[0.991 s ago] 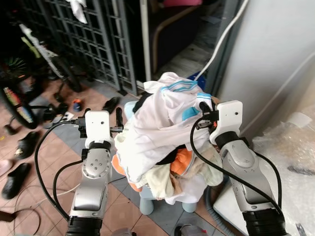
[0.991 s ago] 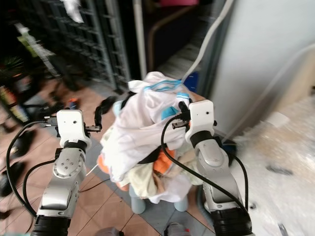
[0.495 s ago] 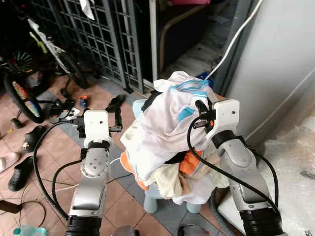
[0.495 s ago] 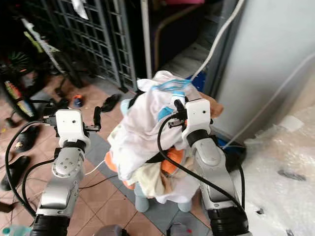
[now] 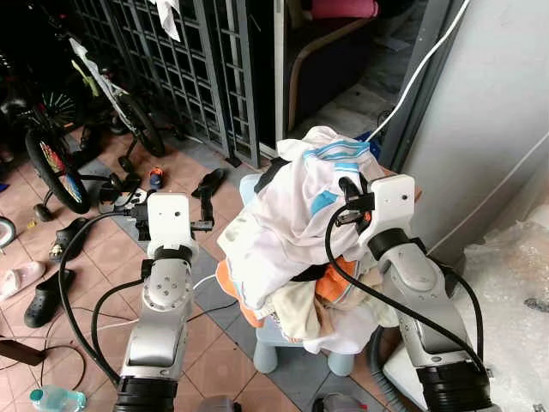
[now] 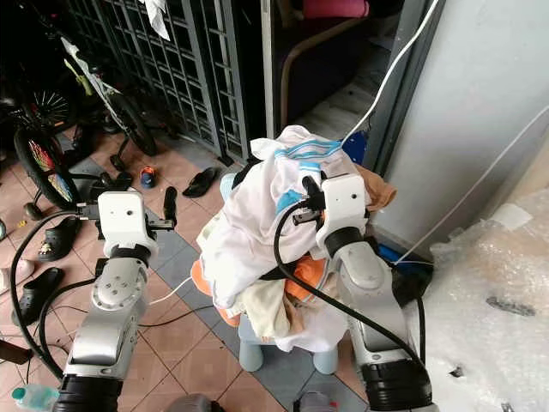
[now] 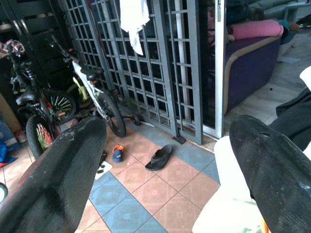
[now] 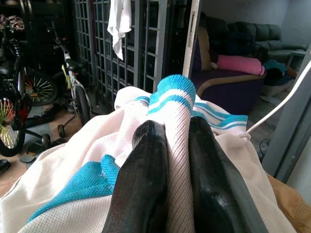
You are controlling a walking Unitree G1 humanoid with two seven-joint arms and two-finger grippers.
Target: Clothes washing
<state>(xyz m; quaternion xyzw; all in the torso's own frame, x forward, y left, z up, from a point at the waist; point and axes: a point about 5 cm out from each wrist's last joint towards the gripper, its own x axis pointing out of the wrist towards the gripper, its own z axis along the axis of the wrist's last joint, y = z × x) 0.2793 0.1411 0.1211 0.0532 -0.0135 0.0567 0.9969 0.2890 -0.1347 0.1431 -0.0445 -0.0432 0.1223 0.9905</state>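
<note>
A heap of clothes (image 5: 296,283) sits on a pale blue stool (image 5: 273,350). On top lies a white shirt with cyan stripes (image 5: 296,202), over orange and cream garments. My right gripper (image 5: 347,190) is at the top right of the heap. In the right wrist view the right gripper (image 8: 172,130) is shut on the shirt's striped cyan edge (image 8: 170,94). My left gripper (image 5: 206,206) hangs just left of the heap, apart from it. In the left wrist view the left gripper (image 7: 167,128) is open, with nothing between its fingers.
A metal grille gate (image 5: 193,69) and an open doorway stand behind the stool. A bicycle (image 5: 56,154), sandals (image 5: 208,182) and a bottle (image 5: 56,399) lie on the tiled floor to the left. A grey wall (image 5: 497,103) and bubble wrap (image 5: 523,266) close off the right.
The whole picture has shifted, so the camera has moved, and more floor shows on the left. Both grippers keep their places at the heap; the right one still holds the shirt.
</note>
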